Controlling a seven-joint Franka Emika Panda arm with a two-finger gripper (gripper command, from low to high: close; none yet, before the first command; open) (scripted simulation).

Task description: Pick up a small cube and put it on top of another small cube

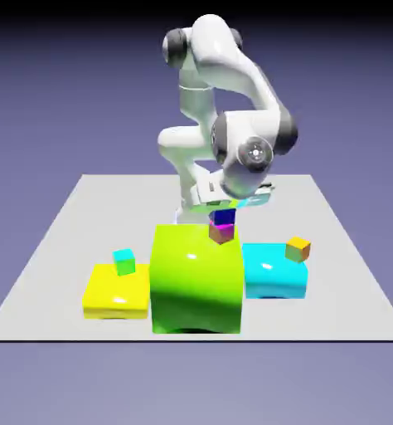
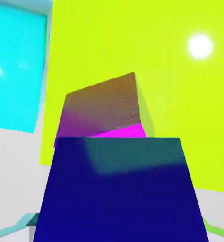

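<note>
the white arm point(image 1: 225, 100) folds forward and down from its base, wrist bent low, with the gripper point(image 1: 226, 204) pointing downward, its fingers mostly hidden.

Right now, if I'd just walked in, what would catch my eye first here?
Probably the big lime-green block at the table's front middle, with two tiny cubes at its back edge: a dark blue cube held in the gripper just above a magenta-and-brown cube. The white robot arm curls right above that little pair. A yellow block on the exterior view's left and a cyan block on its right each carry one tiny cube.
</note>
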